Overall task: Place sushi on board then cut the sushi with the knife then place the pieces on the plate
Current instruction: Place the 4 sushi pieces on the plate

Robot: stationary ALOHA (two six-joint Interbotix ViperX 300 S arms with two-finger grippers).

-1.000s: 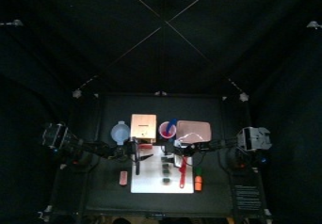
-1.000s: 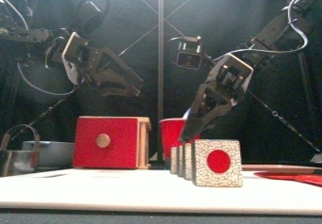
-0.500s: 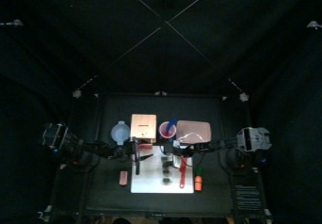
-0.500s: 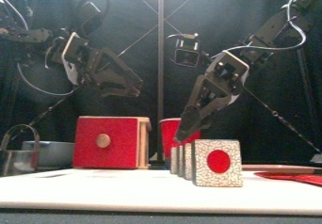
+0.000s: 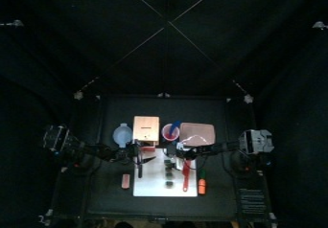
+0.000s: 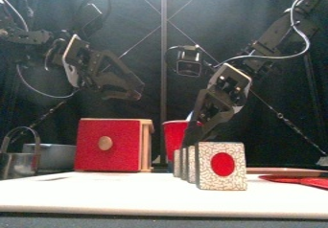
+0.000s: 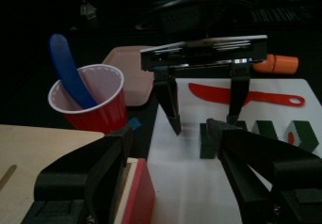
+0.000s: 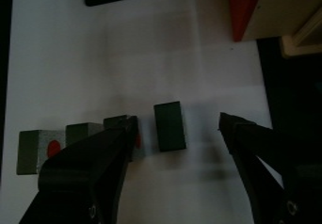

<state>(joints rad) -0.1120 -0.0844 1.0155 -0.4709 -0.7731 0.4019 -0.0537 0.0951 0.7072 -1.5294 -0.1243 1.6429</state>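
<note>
Right gripper (image 6: 191, 139) low over sushi pieces (image 6: 221, 165) on white cutting board (image 8: 151, 58).
Jaws spread, holding nothing; left gripper (image 6: 129, 91) raised, likewise spread, empty.

Sushi pieces (image 6: 221, 165) show speckled white faces with a red circle and dark sides. The cutting board (image 8: 138, 68) is white, the cup (image 7: 90, 110) red, its utensil (image 7: 70, 63) blue, the drawer front (image 6: 128, 150) red.

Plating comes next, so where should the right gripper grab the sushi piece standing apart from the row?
Probably its two broad faces, at a slant from above: the sushi piece stands on edge, thin, with a gap toward the row, and the open right gripper straddles it.
</note>
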